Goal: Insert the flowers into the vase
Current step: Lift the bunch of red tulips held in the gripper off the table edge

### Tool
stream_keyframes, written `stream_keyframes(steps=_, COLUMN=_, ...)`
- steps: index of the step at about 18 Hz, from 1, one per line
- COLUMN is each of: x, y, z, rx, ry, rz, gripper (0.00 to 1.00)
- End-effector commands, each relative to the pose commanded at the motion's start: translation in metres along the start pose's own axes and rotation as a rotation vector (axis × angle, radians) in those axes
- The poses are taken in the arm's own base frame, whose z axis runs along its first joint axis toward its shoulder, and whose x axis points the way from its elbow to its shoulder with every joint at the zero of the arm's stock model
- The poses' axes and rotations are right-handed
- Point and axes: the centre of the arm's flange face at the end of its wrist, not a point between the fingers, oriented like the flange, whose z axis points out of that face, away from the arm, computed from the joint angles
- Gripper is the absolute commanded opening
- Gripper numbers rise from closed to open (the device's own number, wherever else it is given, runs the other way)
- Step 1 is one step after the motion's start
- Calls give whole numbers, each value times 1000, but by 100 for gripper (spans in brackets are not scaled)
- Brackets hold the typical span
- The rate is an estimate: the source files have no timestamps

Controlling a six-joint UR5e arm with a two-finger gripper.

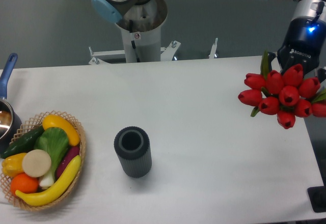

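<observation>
The flowers (282, 96) are a tight bunch of red tulip buds with green leaves, hanging over the table's right edge with the buds turned toward the camera. My gripper (297, 61) comes down from the top right right behind the bunch. Its black body with a blue light shows, but the buds hide its fingers. The bunch looks held off the table by its stems. The vase (132, 151) is a dark grey ribbed cylinder standing upright with its round mouth open, left of the table's centre and far to the left of the flowers.
A woven basket (81, 138) of vegetables sits at the front left. A pot with a blue handle (6, 81) pokes in at the left edge. The arm's base (136, 28) stands behind the table. The table's right edge (311, 147) runs just under the flowers.
</observation>
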Motion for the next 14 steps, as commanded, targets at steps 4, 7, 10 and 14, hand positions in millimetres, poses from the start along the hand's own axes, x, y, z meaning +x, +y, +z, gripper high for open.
stream_keyframes(steps=4, x=3, y=-1, z=4, rx=0, ry=8, rz=0, gripper=33)
stream_keyframes(steps=7, x=3, y=0, z=6, rx=-1, ry=10, rz=-1, gripper=33)
stream_keyframes(steps=10, x=4, y=-2, z=7, rx=0, ry=12, rz=5, gripper=33)
stream_keyframes(steps=14, x=6, y=-2, z=11, rx=0, ry=19, rz=5, gripper=33)
